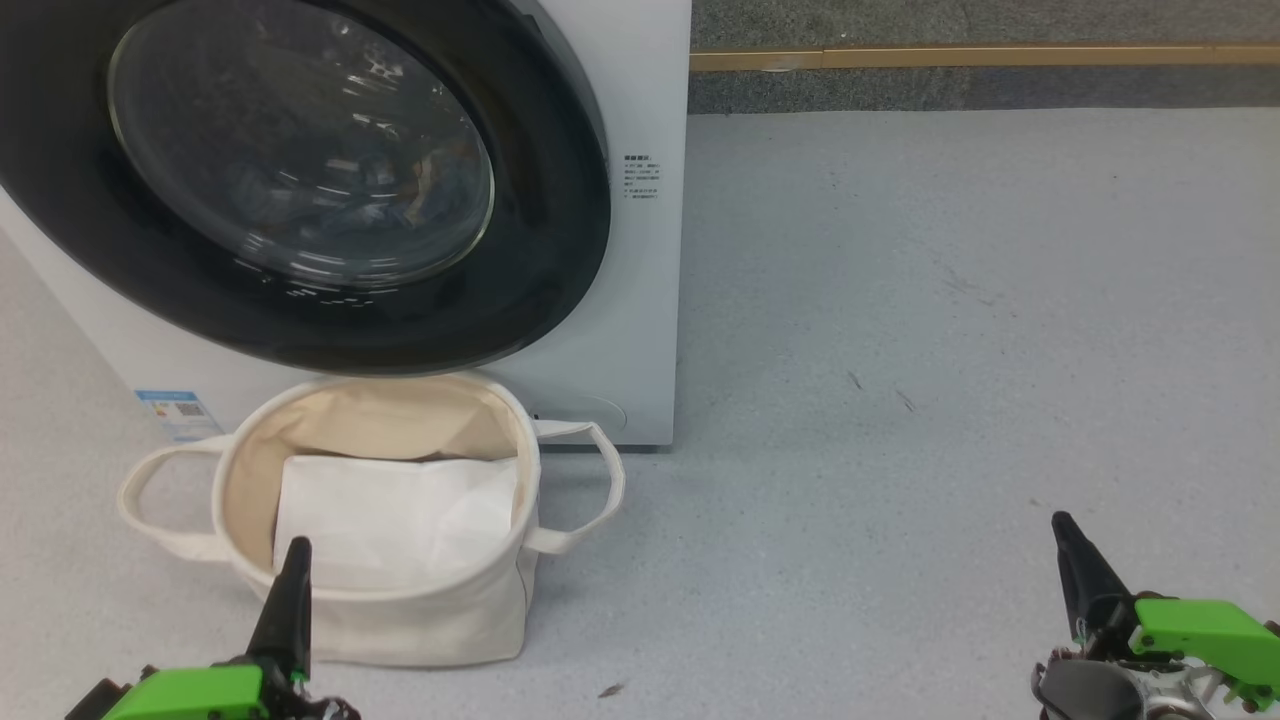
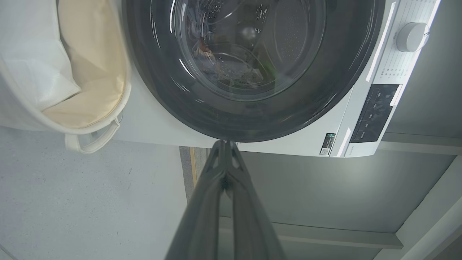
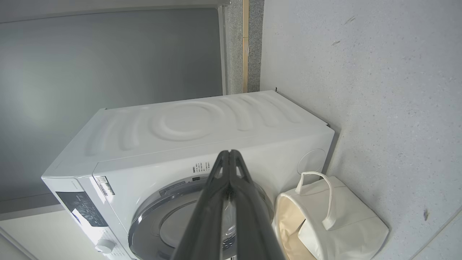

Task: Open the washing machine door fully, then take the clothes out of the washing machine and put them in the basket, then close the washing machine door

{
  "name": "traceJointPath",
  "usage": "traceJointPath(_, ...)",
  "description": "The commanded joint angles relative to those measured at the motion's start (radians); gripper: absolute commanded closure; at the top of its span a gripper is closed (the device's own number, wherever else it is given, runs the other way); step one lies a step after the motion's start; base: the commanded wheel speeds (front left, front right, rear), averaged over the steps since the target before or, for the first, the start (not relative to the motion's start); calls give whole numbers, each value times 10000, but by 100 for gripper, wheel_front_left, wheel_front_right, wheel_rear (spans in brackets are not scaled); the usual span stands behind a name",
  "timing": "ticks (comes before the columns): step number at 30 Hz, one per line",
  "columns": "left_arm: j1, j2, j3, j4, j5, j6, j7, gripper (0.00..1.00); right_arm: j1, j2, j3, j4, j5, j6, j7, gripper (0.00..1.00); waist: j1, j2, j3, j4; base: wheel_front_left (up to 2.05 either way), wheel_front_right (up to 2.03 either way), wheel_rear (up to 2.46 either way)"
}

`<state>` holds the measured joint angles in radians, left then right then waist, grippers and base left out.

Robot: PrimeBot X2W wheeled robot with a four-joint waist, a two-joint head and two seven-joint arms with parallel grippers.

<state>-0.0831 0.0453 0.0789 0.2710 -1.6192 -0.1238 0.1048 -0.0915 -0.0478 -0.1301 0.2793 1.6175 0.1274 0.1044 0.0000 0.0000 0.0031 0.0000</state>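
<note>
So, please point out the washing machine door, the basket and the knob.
washing machine door (image 1: 300,165), head view, its glass window.
basket (image 1: 420,625), head view, front wall.
knob (image 2: 411,36), left wrist view, its face.

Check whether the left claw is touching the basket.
Apart. In the left wrist view, bare floor separates the left claw from the basket; their overlap in the head view is only line of sight.
</note>
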Motion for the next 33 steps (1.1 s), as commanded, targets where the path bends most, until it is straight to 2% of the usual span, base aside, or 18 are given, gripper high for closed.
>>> traceJointPath(1,-248,62,341,-261,100,-69,77,100,-162,-44,181,-346,-74,33,73,100,0,0,0,0,0,0,0)
traceJointPath(33,-249,57,349,-260,106,-69,84,100,-163,-36,169,-346,-84,33,83,100,0,0,0,0,0,0,0)
